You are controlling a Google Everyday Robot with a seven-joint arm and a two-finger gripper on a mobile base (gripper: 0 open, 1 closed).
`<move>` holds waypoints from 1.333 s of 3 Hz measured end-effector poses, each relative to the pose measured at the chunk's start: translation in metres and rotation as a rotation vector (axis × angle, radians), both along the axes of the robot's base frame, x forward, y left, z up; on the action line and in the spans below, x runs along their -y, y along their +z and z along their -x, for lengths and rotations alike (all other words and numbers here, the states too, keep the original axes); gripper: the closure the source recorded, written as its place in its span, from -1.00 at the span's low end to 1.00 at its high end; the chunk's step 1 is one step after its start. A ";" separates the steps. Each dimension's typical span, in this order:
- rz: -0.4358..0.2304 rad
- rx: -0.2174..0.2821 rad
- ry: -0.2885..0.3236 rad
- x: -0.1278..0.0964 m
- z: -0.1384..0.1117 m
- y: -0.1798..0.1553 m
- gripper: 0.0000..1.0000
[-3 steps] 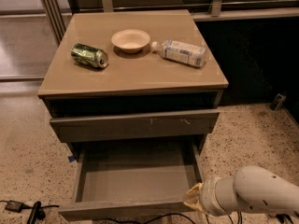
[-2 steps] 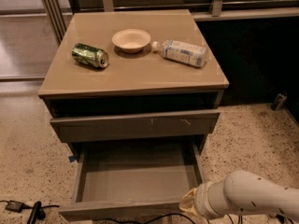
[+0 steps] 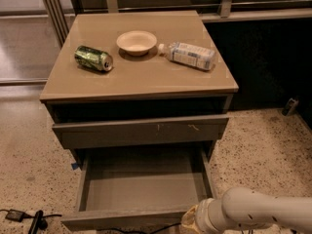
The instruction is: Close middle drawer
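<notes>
1. The middle drawer (image 3: 141,191), a wide grey-brown handle-less drawer with a shallow, empty grey box interior, stands pulled far out from the tan cabinet (image 3: 146,79), below the scratched drawer front (image 3: 141,130).
2. The gripper (image 3: 191,219), at the tip of the white arm, sits low in view, at or just beside the right end of the drawer's front edge. Whether it is open or closed cannot be told.
3. Risk, skewing: a push this far off-centre would likely twist the drawer on its runners and jam it partway.
4. Risk, slipping: the plain front offers no hold, so the gripper may slide past the right corner or over the rim into the box.
5. Risk, collision: the scratched front juts out slightly above, and a high follow-through could strike it.
6. Risk, jolt: a hard closure could roll the green can (image 3: 93,58) or the clear plastic bottle (image 3: 187,55), both lying on their sides beside the pale bowl (image 3: 136,42).
7. Writing: the can and the bottle label both carry print, but none of it is legible.
</notes>
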State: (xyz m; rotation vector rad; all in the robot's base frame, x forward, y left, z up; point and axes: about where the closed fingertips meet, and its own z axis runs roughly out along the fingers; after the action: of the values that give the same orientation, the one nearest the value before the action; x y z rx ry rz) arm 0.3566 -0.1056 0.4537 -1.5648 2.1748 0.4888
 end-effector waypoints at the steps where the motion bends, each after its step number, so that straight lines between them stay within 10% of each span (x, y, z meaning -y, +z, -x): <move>1: -0.004 -0.012 -0.003 -0.009 0.003 -0.023 1.00; 4: -0.005 -0.011 -0.004 -0.010 0.003 -0.025 -0.25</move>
State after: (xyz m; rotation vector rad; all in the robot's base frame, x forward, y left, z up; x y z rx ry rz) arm 0.3540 -0.0951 0.4286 -1.5586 2.1828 0.5029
